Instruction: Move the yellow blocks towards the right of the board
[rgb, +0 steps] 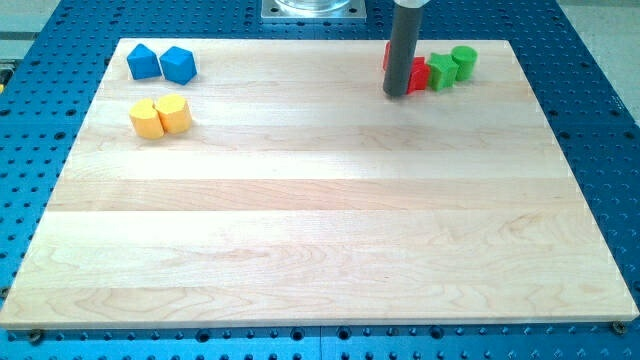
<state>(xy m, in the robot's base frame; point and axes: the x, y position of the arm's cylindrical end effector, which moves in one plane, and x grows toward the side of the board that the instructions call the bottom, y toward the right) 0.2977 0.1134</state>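
Observation:
Two yellow blocks sit side by side near the view's upper left: a yellow rounded block (146, 119) and a yellow hexagonal block (174, 113), touching each other. My tip (396, 94) rests on the board near the view's upper right, far to the right of the yellow blocks. It stands right against the left side of a red block (417, 76), which the rod partly hides.
Two blue blocks (143, 62) (178, 65) lie above the yellow ones at the upper left. A green star-like block (440, 71) and a green cylinder (464, 62) sit right of the red block. The wooden board (320, 220) lies on a blue perforated table.

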